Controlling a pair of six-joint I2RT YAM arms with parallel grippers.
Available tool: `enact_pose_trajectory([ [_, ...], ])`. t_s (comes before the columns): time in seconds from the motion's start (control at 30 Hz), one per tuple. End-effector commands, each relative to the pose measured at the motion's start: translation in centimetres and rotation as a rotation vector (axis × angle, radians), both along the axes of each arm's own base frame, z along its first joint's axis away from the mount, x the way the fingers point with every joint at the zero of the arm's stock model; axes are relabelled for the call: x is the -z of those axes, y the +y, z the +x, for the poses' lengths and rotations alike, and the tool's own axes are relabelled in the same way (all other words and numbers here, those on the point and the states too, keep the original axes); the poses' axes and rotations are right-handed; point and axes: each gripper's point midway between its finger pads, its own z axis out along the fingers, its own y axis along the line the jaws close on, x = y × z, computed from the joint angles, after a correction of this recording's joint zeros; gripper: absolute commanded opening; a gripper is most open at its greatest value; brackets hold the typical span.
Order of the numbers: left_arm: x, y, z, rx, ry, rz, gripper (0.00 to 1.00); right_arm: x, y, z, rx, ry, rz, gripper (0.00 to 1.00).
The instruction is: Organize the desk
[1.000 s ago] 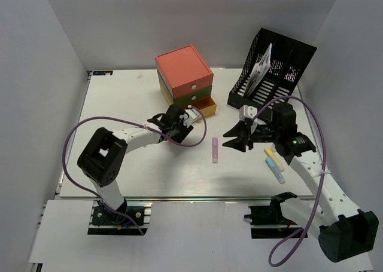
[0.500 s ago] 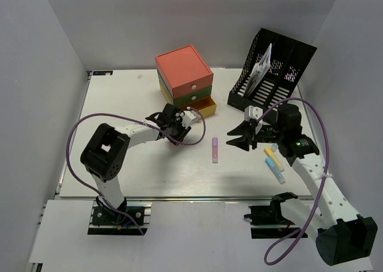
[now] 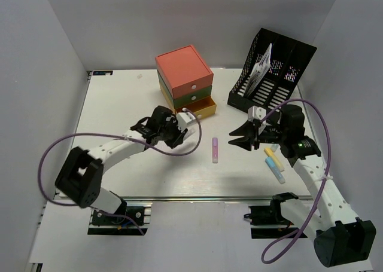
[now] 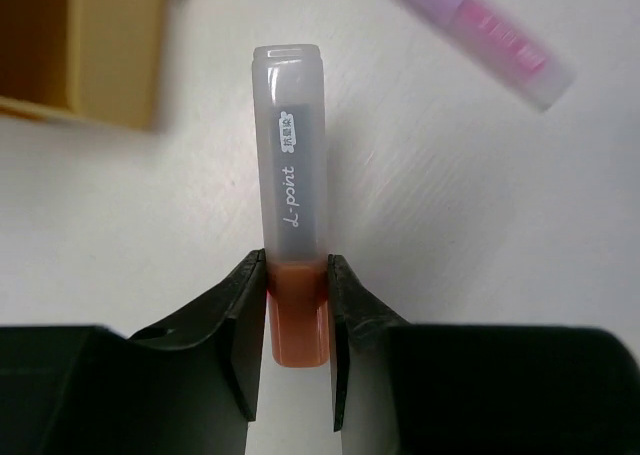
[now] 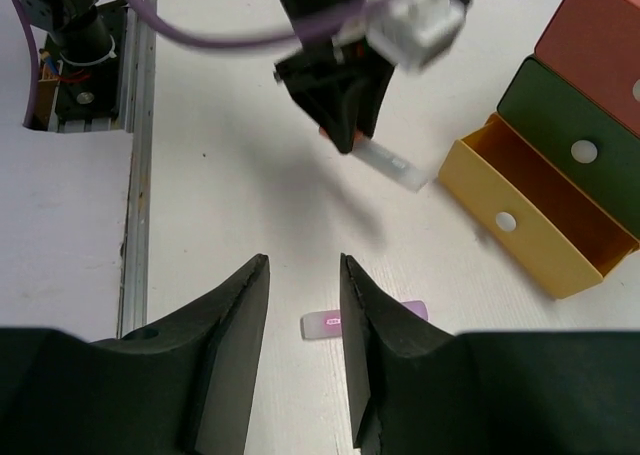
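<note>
The desk is a white tabletop. My left gripper hangs just in front of the open yellow drawer, shut on an orange highlighter with a frosted body; the jaws pinch its orange end. The same highlighter pokes toward the drawer in the right wrist view. A pink highlighter lies mid-desk. My right gripper hovers open just right of it, nothing between the fingers, with the pink highlighter below them.
A red-green-yellow drawer unit stands at the back centre, its bottom drawer pulled out. A black file rack holding papers stands at the back right. A yellow highlighter and a blue one lie under the right arm.
The left jaws have closed onto the orange highlighter, and the left arm's elbow has swung out to the left. The right gripper has drifted slightly right.
</note>
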Motion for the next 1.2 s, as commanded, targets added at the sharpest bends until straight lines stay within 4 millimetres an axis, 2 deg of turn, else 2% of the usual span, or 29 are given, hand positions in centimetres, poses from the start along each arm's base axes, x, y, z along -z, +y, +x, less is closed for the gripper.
enact_pose_trajectory([
  [0.0,-7.6,-2.0,0.5,0.089,-0.171,-0.145,0.02,-0.6,-0.1,-0.1,-0.013,-0.05,0.016,0.4],
  [0.07,-9.4,-2.4,1.3,0.116,-0.233,-0.148,0.02,-0.6,-0.2,0.1,-0.001,-0.051,0.015,0.4],
  [0.1,-10.8,-3.0,2.4,0.113,-0.266,-0.156,0.02,-0.4,-0.3,0.2,0.004,-0.046,0.014,0.38],
  [0.13,-11.2,-3.2,2.9,0.114,-0.274,-0.151,0.02,-0.5,-0.3,0.4,0.015,-0.047,0.016,0.38],
  [0.17,-12.2,-3.7,4.6,0.108,-0.293,-0.145,0.03,-0.6,-0.4,0.5,0.025,-0.057,0.015,0.38],
  [0.23,-12.2,-4.0,6.2,0.093,-0.292,-0.107,0.03,-0.5,-0.6,0.8,0.042,-0.058,0.013,0.38],
  [0.27,-10.7,-4.3,7.3,0.083,-0.272,-0.075,0.03,-0.5,-0.6,0.8,0.046,-0.06,0.01,0.38],
  [0.3,-11.7,-4.6,8.7,0.058,-0.303,-0.066,0.04,-0.5,-0.7,0.9,0.054,-0.057,0.011,0.38],
  [0.33,-11.8,-4.7,9.4,0.052,-0.312,-0.057,0.04,-0.6,-0.8,1.1,0.061,-0.063,0.011,0.38],
  [0.37,-10.5,-5.0,10.1,0.056,-0.298,-0.031,0.06,-0.5,-0.9,1.2,0.066,-0.064,0.009,0.38],
  [0.4,-11.2,-5.4,11.1,0.05,-0.326,-0.032,0.06,-0.6,-1.0,1.3,0.073,-0.067,0.009,0.38],
  [0.43,-9.9,-5.3,11.9,0.043,-0.316,0.006,0.06,-0.4,-1.1,1.5,0.087,-0.058,0.008,0.38],
  [0.5,-10.2,-5.4,13.1,0.023,-0.336,0.027,0.08,-0.5,-1.2,1.7,0.098,-0.059,0.007,0.38],
  [0.53,-9.7,-5.2,13.6,0.015,-0.343,0.049,0.08,-0.5,-1.2,1.7,0.099,-0.062,0.008,0.39],
  [0.77,-8.9,-3.7,15.8,-0.075,-0.411,0.129,0.19,-0.6,-1.5,2.0,0.113,-0.066,0.009,0.39],
  [0.93,-7.8,-3.8,16.1,-0.064,-0.39,0.162,0.35,-0.4,-1.5,2.0,0.111,-0.056,0.009,0.4],
  [1.13,-7.9,-3.8,16.4,-0.074,-0.393,0.16,0.54,-0.4,-1.7,2.1,0.115,-0.054,0.011,0.4],
  [1.17,-8.2,-3.9,16.4,-0.072,-0.391,0.157,0.55,-0.3,-1.7,2.1,0.113,-0.053,0.012,0.4],
])
